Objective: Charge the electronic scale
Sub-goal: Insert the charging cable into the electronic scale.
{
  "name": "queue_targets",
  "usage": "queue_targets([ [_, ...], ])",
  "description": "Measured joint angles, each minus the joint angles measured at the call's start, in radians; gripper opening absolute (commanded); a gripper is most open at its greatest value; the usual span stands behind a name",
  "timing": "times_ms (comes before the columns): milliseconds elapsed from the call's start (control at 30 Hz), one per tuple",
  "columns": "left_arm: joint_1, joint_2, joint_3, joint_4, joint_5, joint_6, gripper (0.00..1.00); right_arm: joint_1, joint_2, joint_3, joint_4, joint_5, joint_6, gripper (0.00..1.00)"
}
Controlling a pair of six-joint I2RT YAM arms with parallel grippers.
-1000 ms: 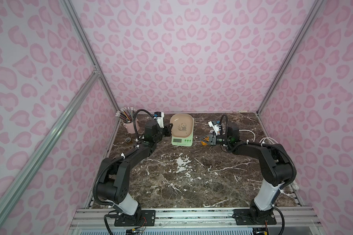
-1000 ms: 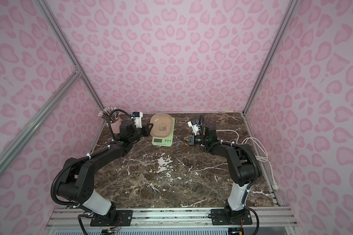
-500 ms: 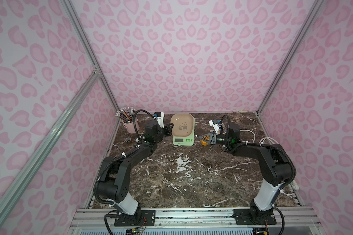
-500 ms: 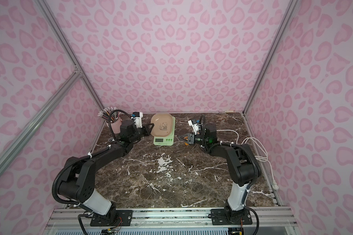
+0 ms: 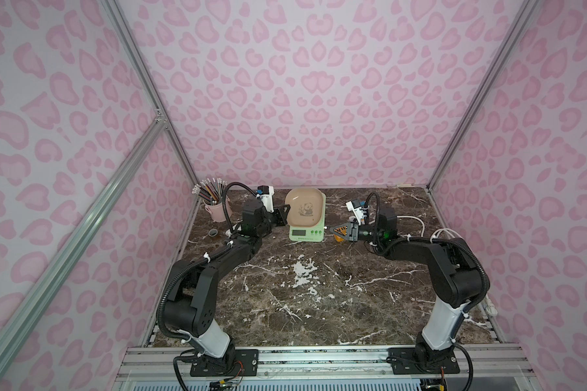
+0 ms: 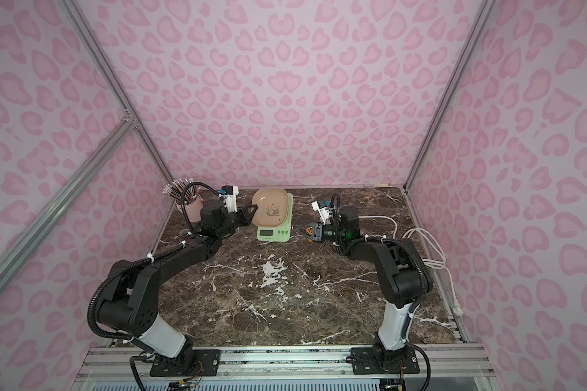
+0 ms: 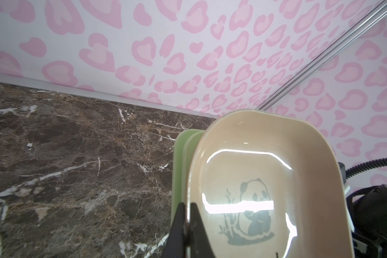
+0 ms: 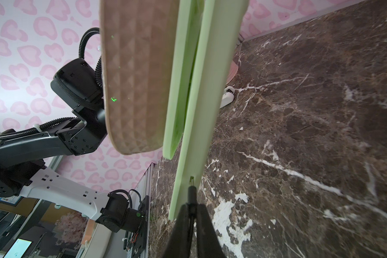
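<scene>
The scale (image 5: pixel 305 216) is being held up over the back middle of the table (image 5: pixel 285 304), between the two grippers. Its side slot is showing only in the right wrist view, as a small notch in the green body. The black plug (image 8: pixel 191 193) is pointing straight at it with its tip at the notch, and whether the tip is entering is too fine to tell. The right gripper (image 5: pixel 330 229) is clenching that plug between its fingers (image 8: pixel 181 214), which are hiding the cord behind it. The left gripper (image 7: pixel 187 208) is pinching the near rim of the tray (image 7: pixel 255 167), its fingers running off the frame's edge in the left wrist view. An orange thing (image 5: pixel 336 239) under the right gripper is lying mostly covered and is hard to make out. Against a second ago, the right gripper is standing almost where it was, still over that orange thing. The scale and left gripper have shifted slightly right, toward the plug.
</scene>
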Motion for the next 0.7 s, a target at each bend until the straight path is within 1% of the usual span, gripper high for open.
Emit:
queue_targets([
  [700,-0.009,0.021,0.021,0.02,0.002,-0.001,0.04,0.0,-0.003,0.0,0.004,0.001,0.019,0.0],
])
